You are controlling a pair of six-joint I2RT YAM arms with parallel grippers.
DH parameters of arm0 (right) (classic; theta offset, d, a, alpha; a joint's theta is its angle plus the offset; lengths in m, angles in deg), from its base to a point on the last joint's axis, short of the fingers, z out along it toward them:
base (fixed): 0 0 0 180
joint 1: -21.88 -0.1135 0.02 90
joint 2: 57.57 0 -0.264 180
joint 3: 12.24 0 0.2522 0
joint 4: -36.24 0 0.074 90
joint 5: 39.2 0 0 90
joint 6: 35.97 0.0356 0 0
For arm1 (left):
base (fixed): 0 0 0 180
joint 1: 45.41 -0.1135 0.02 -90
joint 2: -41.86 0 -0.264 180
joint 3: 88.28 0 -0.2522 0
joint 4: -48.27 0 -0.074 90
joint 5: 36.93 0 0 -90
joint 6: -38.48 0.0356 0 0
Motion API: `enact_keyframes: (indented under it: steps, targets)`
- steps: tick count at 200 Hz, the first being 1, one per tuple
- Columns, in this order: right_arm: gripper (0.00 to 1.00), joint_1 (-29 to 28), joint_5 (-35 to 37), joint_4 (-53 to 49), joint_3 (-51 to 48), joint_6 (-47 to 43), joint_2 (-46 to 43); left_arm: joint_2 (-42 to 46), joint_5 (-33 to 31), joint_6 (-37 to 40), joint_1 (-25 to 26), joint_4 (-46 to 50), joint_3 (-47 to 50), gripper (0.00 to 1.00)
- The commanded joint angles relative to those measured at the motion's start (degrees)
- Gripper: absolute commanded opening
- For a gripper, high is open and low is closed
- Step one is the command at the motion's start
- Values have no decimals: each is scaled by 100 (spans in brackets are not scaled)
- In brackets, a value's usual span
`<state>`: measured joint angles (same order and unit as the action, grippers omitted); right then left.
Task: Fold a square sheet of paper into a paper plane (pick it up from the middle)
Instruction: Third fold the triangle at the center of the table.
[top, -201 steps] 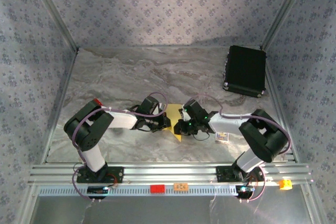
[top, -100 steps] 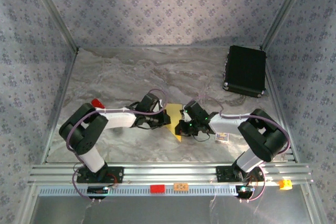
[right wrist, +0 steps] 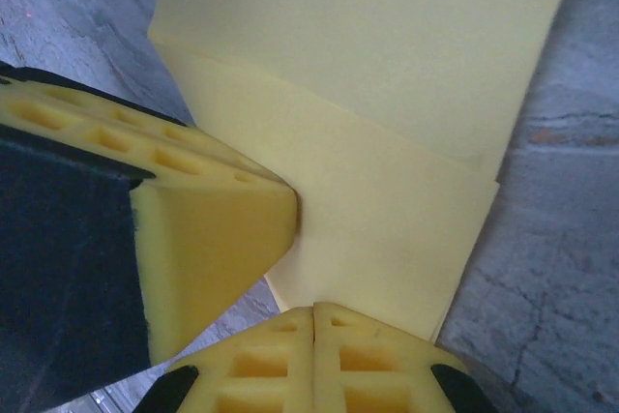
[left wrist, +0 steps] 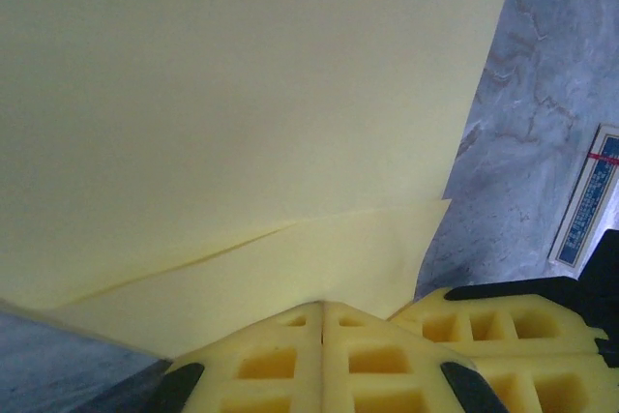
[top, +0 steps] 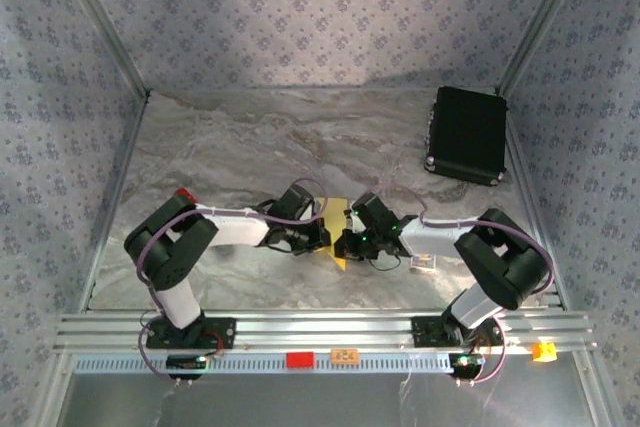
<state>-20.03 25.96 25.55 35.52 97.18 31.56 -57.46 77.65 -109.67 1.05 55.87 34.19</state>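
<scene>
The square sheet of paper [top: 334,237] is yellow and folded into layers, with a crease running across it [left wrist: 242,123] [right wrist: 387,132]. It lies between both grippers at the table's near middle. My left gripper [top: 320,236] [left wrist: 322,305] is shut, and the paper's edge runs into its fingertips. My right gripper [top: 344,242] [right wrist: 314,311] is shut on the paper's near edge from the other side. In the right wrist view the left gripper's fingers [right wrist: 213,229] touch the paper at the left. The right gripper's fingers [left wrist: 513,321] show in the left wrist view.
A black rectangular case [top: 467,134] lies at the back right. A small printed card [top: 425,263] [left wrist: 587,198] lies just right of the right gripper. A red-tipped item [top: 184,193] sits behind the left arm. Patterned walls close in three sides.
The left gripper has moved right, closer to the right gripper, and covers more of the paper. The right gripper's jaws have closed a little further.
</scene>
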Motion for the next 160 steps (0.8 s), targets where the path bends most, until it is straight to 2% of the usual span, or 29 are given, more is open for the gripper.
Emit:
enact_keyframes:
  steps: [1, 94, 160]
  targets:
    - [5, 28, 392, -501, -225, 70, 87, -117, -314, -6, -102, 351, 44, 0]
    - [4, 29, 400, -500, -237, 46, 122, 62, -384, 269, -812, 595, 34, 0]
    - [3, 30, 375, -465, -245, 36, 131, 205, -287, 313, -1166, 391, 261, 0]
